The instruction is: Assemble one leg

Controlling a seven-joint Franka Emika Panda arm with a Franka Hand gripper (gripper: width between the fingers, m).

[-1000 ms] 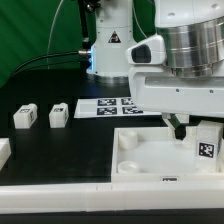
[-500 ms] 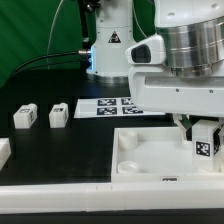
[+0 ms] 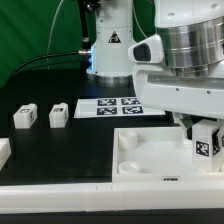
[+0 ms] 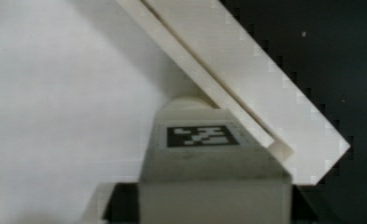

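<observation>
The large silver-and-white Franka arm reaches down from the top of the exterior view, its wrist upright above the exterior view's right side of the panel, with the two-finger gripper (image 3: 201, 127) pointing straight down. Its dark fingers (image 3: 187, 124) are clamped on the small white plastic block-like leg (image 3: 206, 138), which stands upright with a black-and-white square tag on its facing side, at the right-hand corner of the large white square panel (image 3: 150, 150). Whether the leg's foot touches the panel cannot be told. In the wrist view the leg (image 4: 205, 150) shows its tagged face, a matte grey-white block just beside the panel's raised smooth rim (image 4: 233, 70). The panel is glossy moulded plastic with round corner sockets. On the black table (image 3: 60, 150), well apart on the exterior view's left, stand 2 more white tagged blocks (image 3: 25, 116) (image 3: 58, 114), and the thin flat marker board (image 3: 110, 106) lies between them and the arm.
</observation>
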